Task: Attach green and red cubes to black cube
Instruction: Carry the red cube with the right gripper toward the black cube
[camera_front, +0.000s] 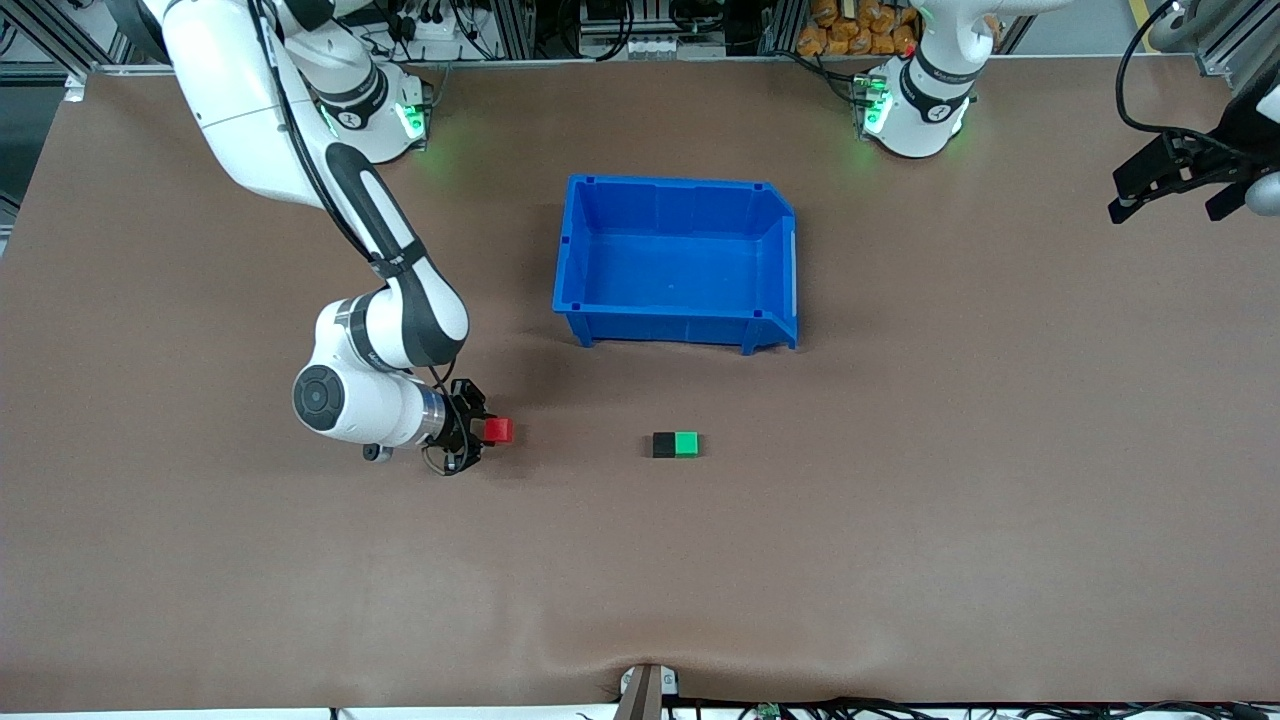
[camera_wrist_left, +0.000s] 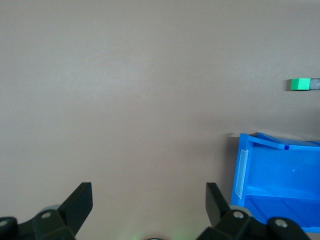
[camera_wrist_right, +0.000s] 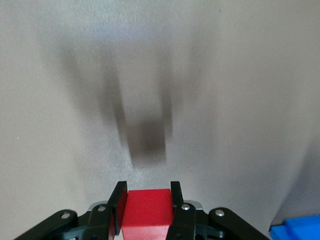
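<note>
My right gripper (camera_front: 487, 431) is shut on the red cube (camera_front: 498, 430), holding it just above the brown table toward the right arm's end. In the right wrist view the red cube (camera_wrist_right: 147, 207) sits squeezed between both black fingers (camera_wrist_right: 119, 205), with its shadow on the table below. The black cube (camera_front: 663, 445) and the green cube (camera_front: 686, 444) lie joined side by side on the table, nearer the front camera than the blue bin. My left gripper (camera_front: 1172, 180) waits open and empty, raised at the left arm's end of the table; its wrist view shows the green cube (camera_wrist_left: 300, 84).
A blue bin (camera_front: 680, 262) stands in the middle of the table, between the arm bases and the joined cubes; its rim also shows in the left wrist view (camera_wrist_left: 277, 150). Cables and equipment line the table edge by the bases.
</note>
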